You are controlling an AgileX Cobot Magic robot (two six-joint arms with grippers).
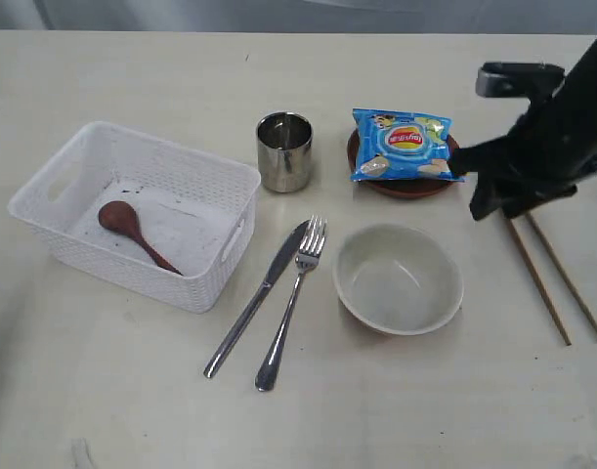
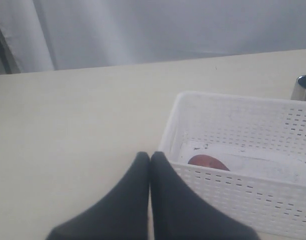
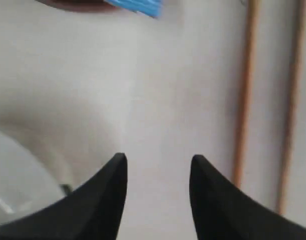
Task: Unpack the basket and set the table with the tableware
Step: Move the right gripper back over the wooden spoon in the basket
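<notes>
The jaws of the right gripper [image 3: 158,160] are held apart, empty, over the table [image 1: 425,410] by the chopsticks [image 1: 552,283], which are laid farthest from the basket [image 1: 210,283]. The jaws of the left gripper [image 2: 150,156] are pressed together on nothing, high over the table and well away from the basket. The knife [image 1: 259,298], fork [image 1: 293,303] and cup [image 1: 284,149] are set near the basket; the bowl [image 1: 399,278] and the plate [image 1: 405,191], topped by a chip bag [image 1: 404,145], are set farther off. Only the spoon [image 1: 132,233] is left inside the basket, so the task is judged nearly done.
</notes>
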